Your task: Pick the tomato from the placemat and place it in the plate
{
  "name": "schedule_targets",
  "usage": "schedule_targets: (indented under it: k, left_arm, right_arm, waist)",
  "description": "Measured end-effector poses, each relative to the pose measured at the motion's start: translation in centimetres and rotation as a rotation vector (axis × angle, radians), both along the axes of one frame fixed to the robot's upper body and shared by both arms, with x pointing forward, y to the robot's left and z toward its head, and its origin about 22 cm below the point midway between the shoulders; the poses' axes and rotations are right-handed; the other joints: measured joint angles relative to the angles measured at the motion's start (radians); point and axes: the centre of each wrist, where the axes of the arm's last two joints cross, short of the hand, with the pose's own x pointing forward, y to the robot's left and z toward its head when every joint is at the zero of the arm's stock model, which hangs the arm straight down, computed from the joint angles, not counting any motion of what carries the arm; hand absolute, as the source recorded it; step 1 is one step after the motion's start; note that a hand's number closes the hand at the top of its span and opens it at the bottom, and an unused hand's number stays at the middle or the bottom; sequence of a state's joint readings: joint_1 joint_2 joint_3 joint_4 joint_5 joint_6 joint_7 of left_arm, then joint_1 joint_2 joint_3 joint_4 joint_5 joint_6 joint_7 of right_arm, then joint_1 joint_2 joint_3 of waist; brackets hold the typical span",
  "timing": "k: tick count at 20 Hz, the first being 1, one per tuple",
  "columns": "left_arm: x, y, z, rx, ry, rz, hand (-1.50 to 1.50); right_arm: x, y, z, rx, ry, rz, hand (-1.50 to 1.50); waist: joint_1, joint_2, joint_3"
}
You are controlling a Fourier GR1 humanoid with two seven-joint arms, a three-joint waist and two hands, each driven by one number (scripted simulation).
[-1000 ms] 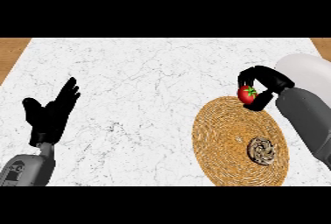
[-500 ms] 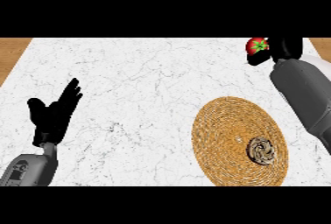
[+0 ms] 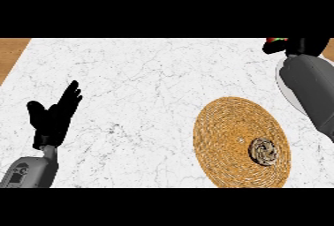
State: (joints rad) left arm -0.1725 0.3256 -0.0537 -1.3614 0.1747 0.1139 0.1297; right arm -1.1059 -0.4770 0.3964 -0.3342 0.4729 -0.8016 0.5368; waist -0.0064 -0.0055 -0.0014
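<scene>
Right now I am holding my right hand (image 3: 305,44) up at the far right corner of the white marble counter (image 3: 143,88), where it is showing only partly against the upper edge of the view. Its dark fingers are curling round the tomato (image 3: 274,42), of which just a sliver of red and a touch of green are peeking out at the hand's left side (the rest is being hidden by my fingers and cut off by the edge). My grey right forearm (image 3: 310,88) is running down along the right side of the view, passing over the white plate.

The round woven placemat (image 3: 228,137) is lying on the counter at the lower right, well apart from the tomato. A small round, patterned object (image 3: 263,150) is sitting on the placemat's right part; I cannot tell what it is.

My left hand (image 3: 53,117) is resting over the counter at the lower left, open, with its fingers straight and pointing up and away and its thumb spreading to the left. It is touching nothing, and its grey forearm (image 3: 29,170) is coming in from the lower left corner.

A strip of brown wood (image 3: 12,50) is showing beyond the counter's left edge.
</scene>
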Motion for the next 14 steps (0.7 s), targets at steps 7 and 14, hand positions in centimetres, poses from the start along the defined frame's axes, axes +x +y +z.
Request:
schedule_targets:
  k: [7, 14]
  left_arm:
    - [-0.1, -0.3, 0.7, 0.004, -0.004, -0.004, 0.0]
    - [0.5, -0.6, 0.9, 0.007, -0.012, -0.016, 0.0]
  right_arm:
    - [-2.6, -7.0, -1.2, 0.027, -0.01, -0.125, 1.5]
    - [-5.7, -12.9, -3.4, 0.037, 0.091, -0.174, 1.5]
  waist:
    - [0.002, 0.003, 0.001]
    - [0.014, 0.009, 0.002]
